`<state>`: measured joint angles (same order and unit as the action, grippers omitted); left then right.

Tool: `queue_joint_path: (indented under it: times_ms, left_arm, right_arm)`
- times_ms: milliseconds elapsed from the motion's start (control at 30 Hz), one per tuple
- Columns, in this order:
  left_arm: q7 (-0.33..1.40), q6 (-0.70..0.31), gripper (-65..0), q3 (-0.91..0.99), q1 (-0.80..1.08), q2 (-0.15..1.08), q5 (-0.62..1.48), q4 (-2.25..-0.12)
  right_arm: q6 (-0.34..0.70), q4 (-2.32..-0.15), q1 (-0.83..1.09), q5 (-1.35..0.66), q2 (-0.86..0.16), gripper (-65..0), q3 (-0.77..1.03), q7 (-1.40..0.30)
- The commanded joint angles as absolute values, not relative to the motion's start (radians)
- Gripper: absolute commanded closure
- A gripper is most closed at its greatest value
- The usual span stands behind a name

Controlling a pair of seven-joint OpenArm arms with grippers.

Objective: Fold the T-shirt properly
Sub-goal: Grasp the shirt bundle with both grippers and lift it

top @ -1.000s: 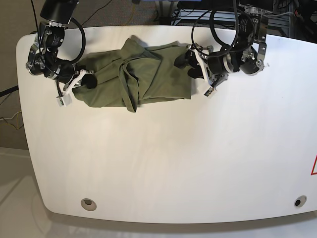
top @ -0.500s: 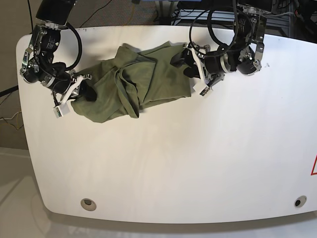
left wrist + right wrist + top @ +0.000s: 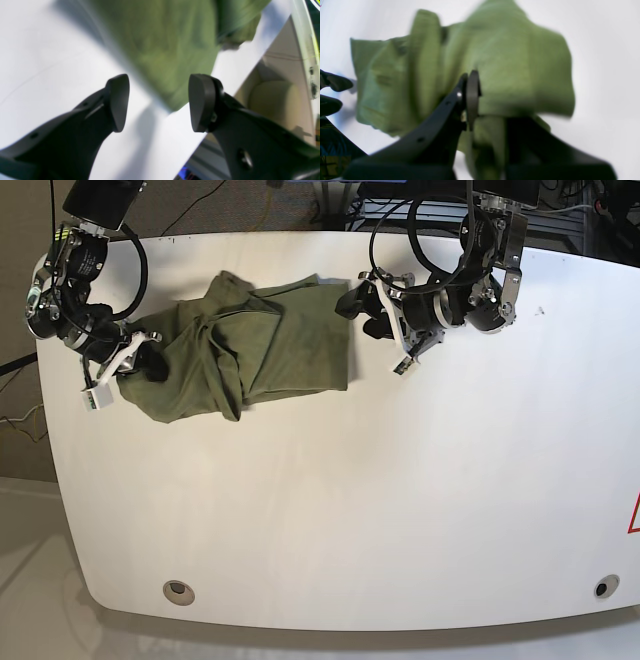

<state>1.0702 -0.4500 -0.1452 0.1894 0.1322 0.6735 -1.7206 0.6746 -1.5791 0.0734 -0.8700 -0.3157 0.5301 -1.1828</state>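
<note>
The olive-green T-shirt point(image 3: 250, 340) lies bunched and creased on the white table point(image 3: 400, 500), near its back left. My right gripper point(image 3: 150, 365), on the base view's left, is shut on the shirt's left end. In the right wrist view the cloth point(image 3: 520, 75) is pinched at the right gripper point(image 3: 485, 117). My left gripper point(image 3: 362, 310) is at the shirt's right edge. In the left wrist view the left gripper point(image 3: 160, 105) is open and empty, and the blurred shirt point(image 3: 162, 50) lies just beyond the fingertips point(image 3: 117, 102).
The table's back edge runs close behind both arms, with cables beyond it. Two round holes point(image 3: 179, 589) point(image 3: 600, 587) sit near the front edge. A red mark point(image 3: 634, 515) is at the right edge. The floor shows past the table edge in the left wrist view point(image 3: 275, 100).
The right gripper has dragged the shirt toward the table's left side. The left arm has followed leftward, and the shirt's right edge now lies clear of its fingers.
</note>
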Motion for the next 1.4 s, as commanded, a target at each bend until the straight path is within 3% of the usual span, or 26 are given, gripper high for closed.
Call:
queue_joint_path:
  times_ms: [0,600,867,1367]
  left_arm:
    - [1.049,-0.451,-35.2,-0.135,0.196,0.142,0.664,-1.726]
    - [1.058,-0.451,-34.3,0.033,0.219,0.160,0.765,-1.731]
    - [1.056,-0.452,-34.6,0.048,0.222,0.182,0.774,-1.730]
    - [1.045,-0.459,-35.2,0.071,0.211,0.262,0.737,-1.726]
  right_arm:
    - [0.686,-1.618,0.061,-0.911,-0.322,0.0,0.515,-1.171]
    - [0.698,-1.902,0.144,-0.901,-0.190,0.0,0.403,-1.180]
    - [0.698,-1.938,0.148,-0.874,-0.141,0.0,0.354,-1.181]
    - [0.673,-1.961,0.126,-0.789,-0.102,0.0,0.093,-1.184]
